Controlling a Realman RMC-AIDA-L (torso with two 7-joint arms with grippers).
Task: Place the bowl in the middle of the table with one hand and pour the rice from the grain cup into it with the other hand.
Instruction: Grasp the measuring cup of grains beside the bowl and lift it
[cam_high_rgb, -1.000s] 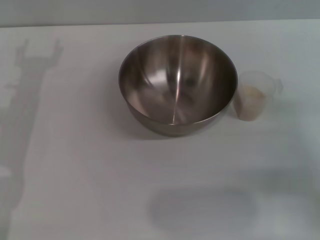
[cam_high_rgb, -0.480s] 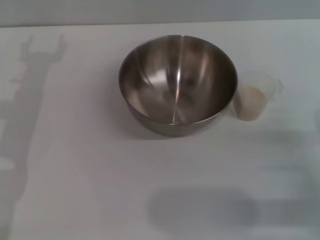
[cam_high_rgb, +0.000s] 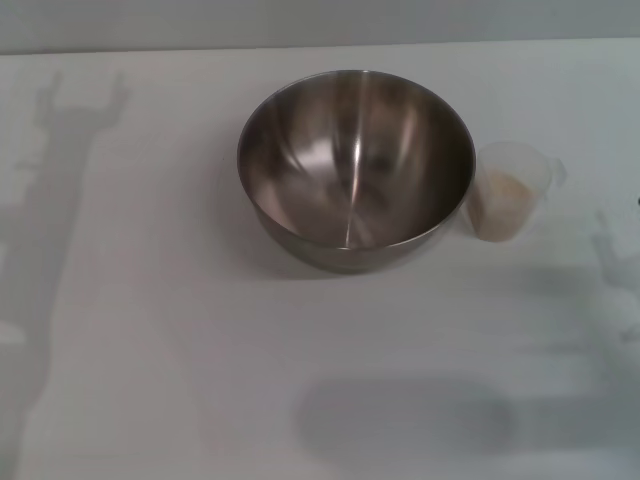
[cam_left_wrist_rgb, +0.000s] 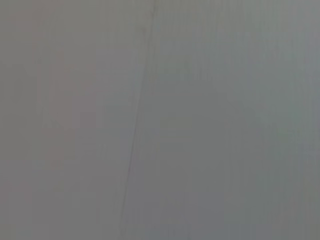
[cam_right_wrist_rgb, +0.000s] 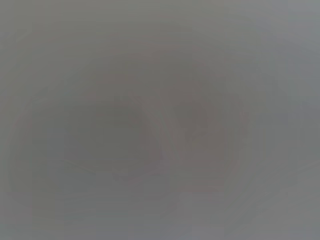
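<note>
Neither tool visible in head view; only arm shadows at far left and right edges. Both wrist views a grey blur, nothing legible, so tool state impossible to tell. Bowl (cam_high_rgb: 355, 168) upright, upper centre of worktop (cam_high_rgb: 150, 340), inside bare. Grain cup (cam_high_rgb: 510, 190) just right of bowl, upright, approx. half full w/ rice (cam_high_rgb: 500, 205).

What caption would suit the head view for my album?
An empty steel bowl on the white table, grain cup of rice beside it.
</note>
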